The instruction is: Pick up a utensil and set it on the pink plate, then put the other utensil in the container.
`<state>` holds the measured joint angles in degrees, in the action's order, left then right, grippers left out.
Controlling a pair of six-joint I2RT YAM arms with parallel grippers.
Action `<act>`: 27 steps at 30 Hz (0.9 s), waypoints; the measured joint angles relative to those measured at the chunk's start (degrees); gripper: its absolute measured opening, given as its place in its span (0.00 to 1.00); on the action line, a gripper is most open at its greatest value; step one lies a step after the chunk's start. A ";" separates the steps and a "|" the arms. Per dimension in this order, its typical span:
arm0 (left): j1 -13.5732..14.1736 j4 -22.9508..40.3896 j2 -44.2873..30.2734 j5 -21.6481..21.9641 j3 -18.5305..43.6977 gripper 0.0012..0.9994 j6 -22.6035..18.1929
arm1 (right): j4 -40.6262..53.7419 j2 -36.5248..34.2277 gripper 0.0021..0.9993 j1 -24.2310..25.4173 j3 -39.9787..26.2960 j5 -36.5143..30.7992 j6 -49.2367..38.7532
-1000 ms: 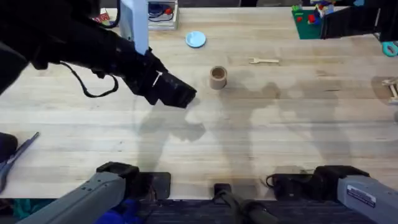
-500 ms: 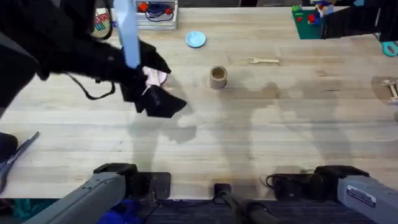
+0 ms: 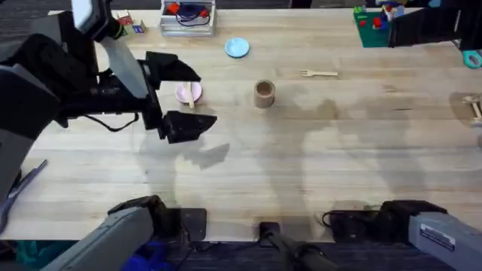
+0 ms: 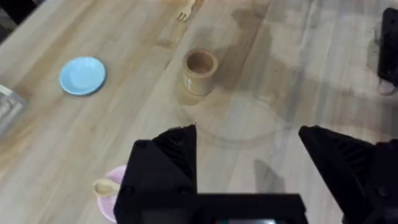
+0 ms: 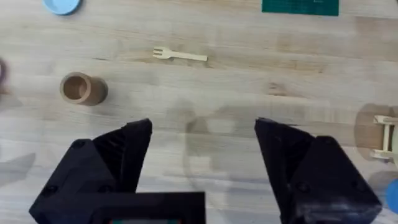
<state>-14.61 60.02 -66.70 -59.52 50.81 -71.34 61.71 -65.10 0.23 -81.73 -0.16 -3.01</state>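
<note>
The pink plate (image 3: 188, 92) lies left of centre with the pale wooden spoon (image 3: 190, 96) resting on it. The plate's edge (image 4: 118, 180) and the spoon's bowl (image 4: 104, 186) also appear in the left wrist view. My left gripper (image 3: 203, 98) hovers open over the plate, holding nothing; its fingers (image 4: 165, 162) stand wide apart. The tan cup (image 3: 263, 93) stands upright in the middle, also seen as the cup (image 5: 83, 88). The wooden fork (image 3: 318, 73) lies flat behind and to the right of it, the same fork (image 5: 179, 55). My right gripper (image 5: 204, 149) is open and empty, high above the table.
A light-blue plate (image 3: 236, 47) lies behind the cup. A clear box (image 3: 188, 15) stands at the back left and green blocks (image 3: 373, 26) at the back right. Scissors (image 3: 19, 192) lie at the right edge. A wooden piece (image 3: 474, 105) sits at the right edge.
My left arm has drawn back to the left and come down a little, uncovering the pink plate with the spoon lying on it. Its fingers now stand apart. Cup and fork have not moved.
</note>
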 joint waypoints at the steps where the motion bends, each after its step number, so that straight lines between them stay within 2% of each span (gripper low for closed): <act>1: 0.00 -0.79 0.00 -0.34 0.00 0.99 -0.24 | 0.02 0.00 1.00 0.00 0.00 0.00 0.00; 7: 0.00 -3.28 0.00 -0.92 0.00 0.99 -0.74 | 0.02 0.00 1.00 0.00 0.00 0.00 0.00; 21: 0.00 -2.46 0.00 0.82 0.00 0.99 -0.91 | -2.77 -0.02 1.00 0.00 0.00 0.02 -0.36; 27: 0.00 -2.42 0.00 0.82 0.00 0.99 -0.91 | -4.67 -2.84 1.00 0.00 -0.13 0.02 -8.09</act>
<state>-14.61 57.60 -66.70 -58.70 50.81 -72.25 57.05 -67.94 0.23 -81.87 -0.14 -11.09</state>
